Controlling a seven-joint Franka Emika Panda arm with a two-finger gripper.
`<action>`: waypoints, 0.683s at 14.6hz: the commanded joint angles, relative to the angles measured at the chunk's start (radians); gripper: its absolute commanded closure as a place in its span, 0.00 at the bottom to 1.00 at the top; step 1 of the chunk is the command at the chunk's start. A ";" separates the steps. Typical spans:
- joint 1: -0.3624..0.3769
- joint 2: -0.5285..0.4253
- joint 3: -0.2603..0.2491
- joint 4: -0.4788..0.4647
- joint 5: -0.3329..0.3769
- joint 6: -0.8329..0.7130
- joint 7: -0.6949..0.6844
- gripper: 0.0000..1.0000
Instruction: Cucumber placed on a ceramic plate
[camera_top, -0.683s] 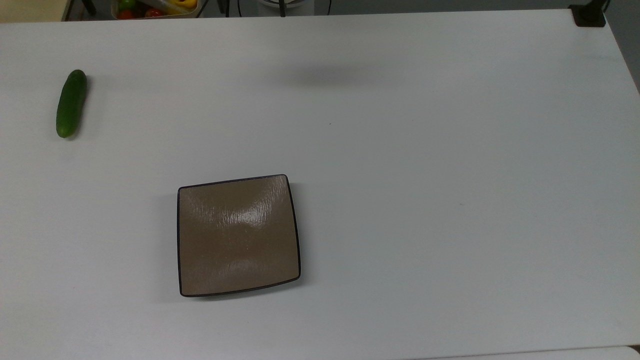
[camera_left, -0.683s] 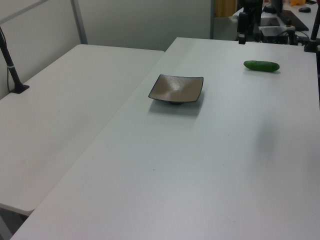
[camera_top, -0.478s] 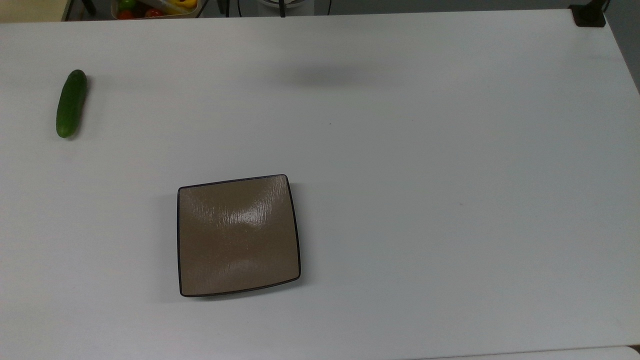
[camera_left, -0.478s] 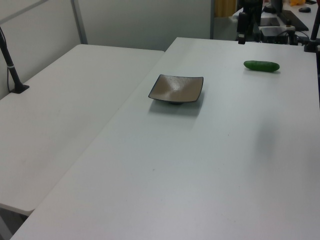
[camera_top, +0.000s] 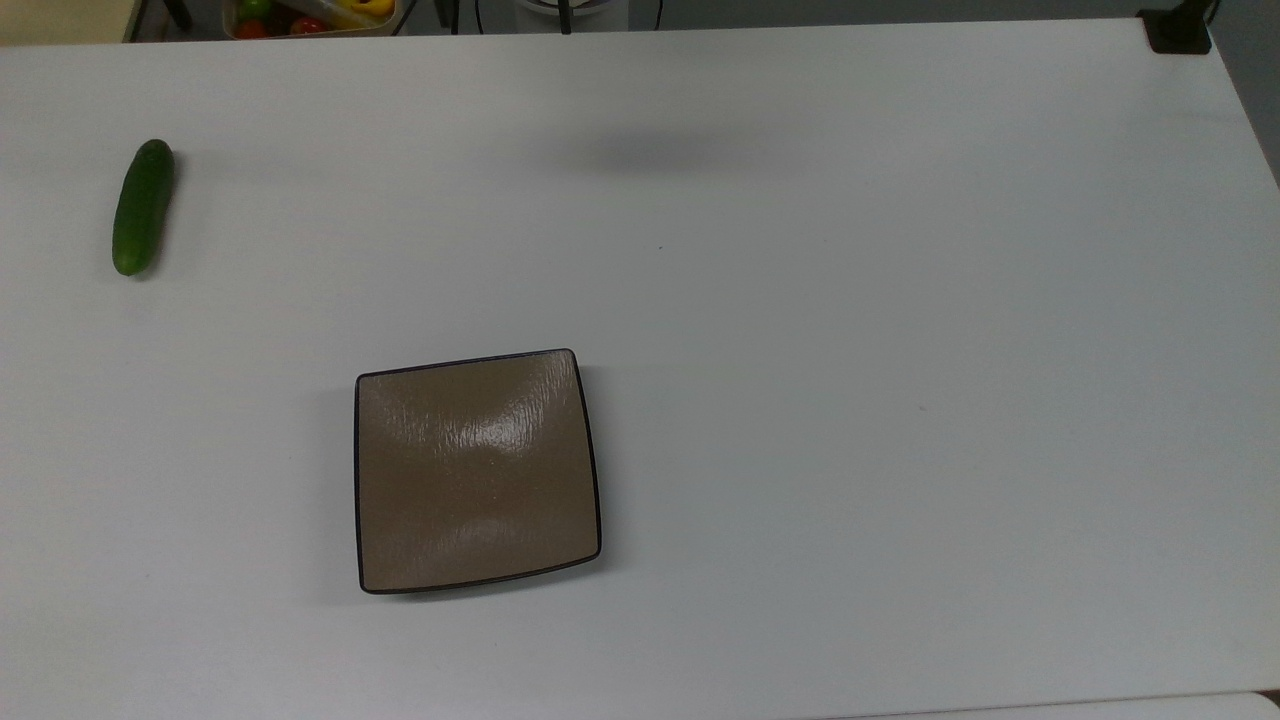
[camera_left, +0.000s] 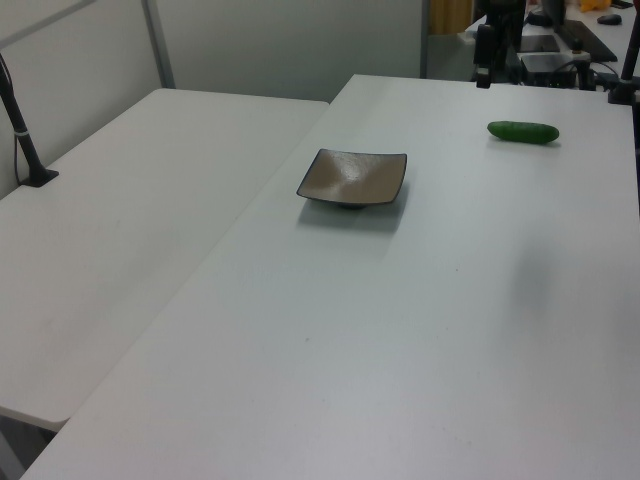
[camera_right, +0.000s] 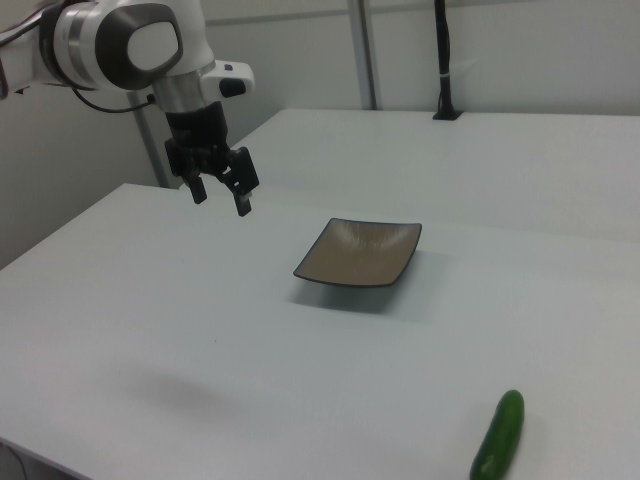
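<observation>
**Cucumber lies bare on the table, well away from the plate**

White tabletop (camera_top: 850, 350) fills the scene, with a second white table (camera_left: 130, 220) butted against it on the left view's left.

Both fingers (camera_right: 242, 203) of the gripper (camera_right: 220, 194) stand parted with a clear gap between them and nothing in their hold. They point down, hanging in the air above the table, up and to the right view's left of the ceramic plate (camera_right: 360, 254) and apart from it. Above them rises the black wrist and then the white and grey arm (camera_right: 120, 45), entering from the right view's upper left.

The ceramic plate (camera_top: 476, 470) sits flat on the table with nothing on it: square, tan-brown, glossy, thinly rimmed in black. In the top view it is low and left of the middle.

The cucumber (camera_top: 142, 206) rests on the bare table, well apart from the plate, near the top view's far left edge. Its long axis runs nearly up and down in the top view, the upper end tipped slightly toward the top view's right. In the left view the cucumber (camera_left: 523, 131) lies almost crosswise, far and right of the ceramic plate (camera_left: 353, 178). In the right view the cucumber (camera_right: 499, 436) is near, at the lower right, pointing away from the camera.

A bin of coloured produce (camera_top: 305, 15) sits beyond the table's far edge in the top view.
</observation>
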 joint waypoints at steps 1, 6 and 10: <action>0.012 -0.013 -0.008 -0.015 0.012 0.016 -0.015 0.00; 0.009 -0.013 -0.006 -0.027 0.012 0.016 -0.115 0.00; -0.002 -0.008 -0.009 -0.027 0.010 0.017 -0.208 0.00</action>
